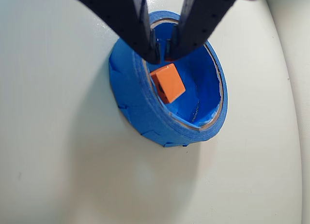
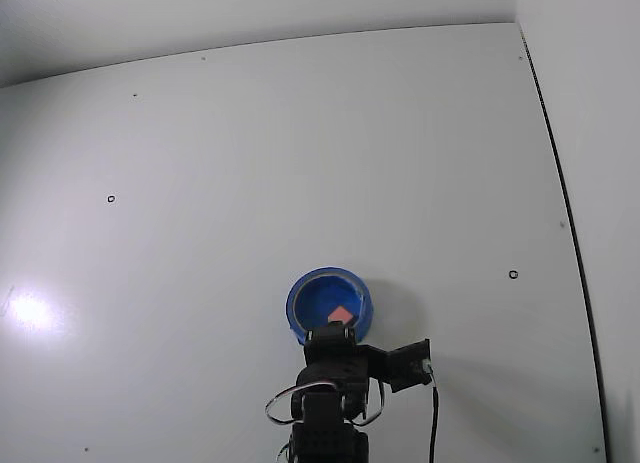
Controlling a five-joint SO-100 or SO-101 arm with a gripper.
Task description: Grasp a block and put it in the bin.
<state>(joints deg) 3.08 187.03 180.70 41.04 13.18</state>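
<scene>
The block (image 1: 167, 82) looks orange-red in the wrist view and lies tilted inside the bin (image 1: 140, 105), a round bright blue container with a thick rim. My gripper (image 1: 163, 58) hangs just above the bin's near inner side, over the block and apart from it. Its two black fingers (image 1: 140, 25) converge to tips that almost meet, with nothing between them. In the fixed view the block (image 2: 342, 314) shows as a small pink patch in the bin (image 2: 303, 301), and the arm's black body hides the gripper tips.
The bin stands on a plain white table (image 2: 300, 163). The table's right edge (image 2: 560, 203) runs along a dark seam. The arm's base and cable (image 2: 433, 413) sit at the bottom of the fixed view.
</scene>
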